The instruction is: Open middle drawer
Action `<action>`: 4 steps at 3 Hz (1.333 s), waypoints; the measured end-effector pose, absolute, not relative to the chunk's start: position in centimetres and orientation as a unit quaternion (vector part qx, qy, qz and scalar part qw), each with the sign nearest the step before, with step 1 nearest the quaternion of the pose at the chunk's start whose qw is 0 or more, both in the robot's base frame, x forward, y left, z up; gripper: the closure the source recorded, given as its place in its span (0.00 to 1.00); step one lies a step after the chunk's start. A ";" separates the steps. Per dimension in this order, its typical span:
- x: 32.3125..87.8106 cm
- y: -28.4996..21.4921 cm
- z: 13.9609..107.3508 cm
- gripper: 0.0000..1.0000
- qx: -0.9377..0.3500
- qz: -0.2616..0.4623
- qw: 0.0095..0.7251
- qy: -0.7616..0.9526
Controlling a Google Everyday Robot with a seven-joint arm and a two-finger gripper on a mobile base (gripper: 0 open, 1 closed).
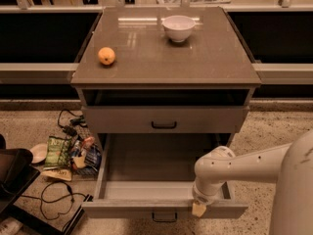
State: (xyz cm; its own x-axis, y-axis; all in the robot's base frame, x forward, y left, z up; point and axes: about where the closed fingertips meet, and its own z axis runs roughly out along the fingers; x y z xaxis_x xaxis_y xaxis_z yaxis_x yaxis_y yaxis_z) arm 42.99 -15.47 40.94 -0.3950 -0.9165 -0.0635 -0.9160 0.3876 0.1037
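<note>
The middle drawer (164,208) is a grey flat-fronted drawer with a small black handle (164,217). It stands pulled far out of the cabinet, and its plain grey tray (151,163) is bare. My gripper (199,208) is at the end of the white arm (230,168). It reaches down over the top edge of the drawer front, right of the handle. Its tan tip rests against the front panel.
The drawer above (164,119) is closed. An orange (106,56) and a white bowl (178,27) sit on the cabinet top (205,58). Snack bags (68,155), cables (56,199) and a black object (12,173) lie on the floor to the left.
</note>
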 end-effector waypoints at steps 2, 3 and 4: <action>40.5 -15.3 41.7 0.84 0.541 -0.064 0.014 -0.838; 40.4 -15.3 41.6 0.60 0.541 -0.064 0.015 -0.838; 40.3 -15.3 41.5 0.37 0.541 -0.065 0.016 -0.838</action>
State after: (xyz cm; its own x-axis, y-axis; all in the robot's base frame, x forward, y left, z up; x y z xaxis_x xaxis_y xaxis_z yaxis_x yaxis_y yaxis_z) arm 40.26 -15.34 41.52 -0.4139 -0.9093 -0.0437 -0.9052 0.4059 0.1260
